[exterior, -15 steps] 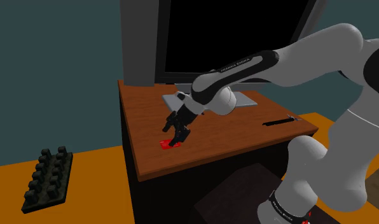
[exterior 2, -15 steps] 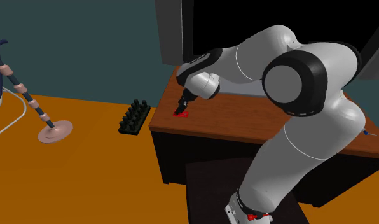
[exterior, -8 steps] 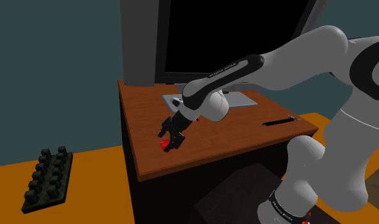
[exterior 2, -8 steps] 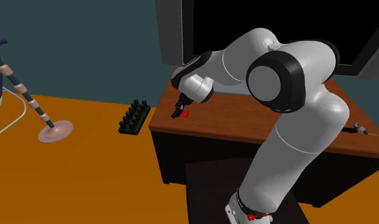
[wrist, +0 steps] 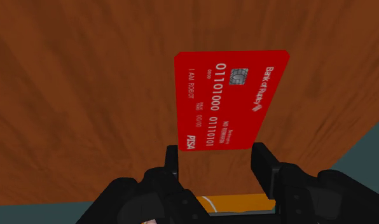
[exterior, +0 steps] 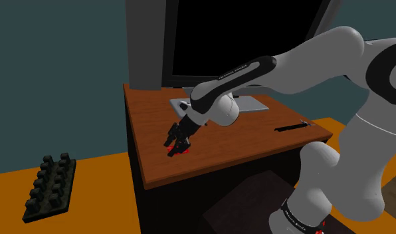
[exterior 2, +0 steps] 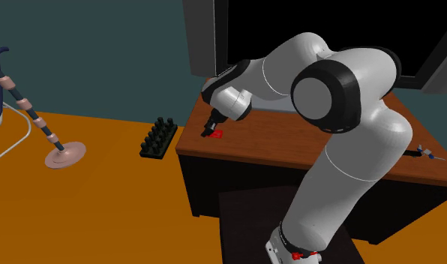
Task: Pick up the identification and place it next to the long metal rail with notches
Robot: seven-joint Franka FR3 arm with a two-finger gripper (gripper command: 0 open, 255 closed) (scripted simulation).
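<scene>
Gripper (wrist: pixel 216 153) down on the red card (wrist: pixel 229 98)
Lowered to the bench (wrist: pixel 86 95) — spread open astride the card, not pinching yet.

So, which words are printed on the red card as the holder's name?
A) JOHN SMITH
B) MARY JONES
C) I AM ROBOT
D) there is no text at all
C: in the wrist view the red card, seen against the brown wooden tabletop, carries the line I AM ROBOT along one edge, next to the number 01101000.
</scene>
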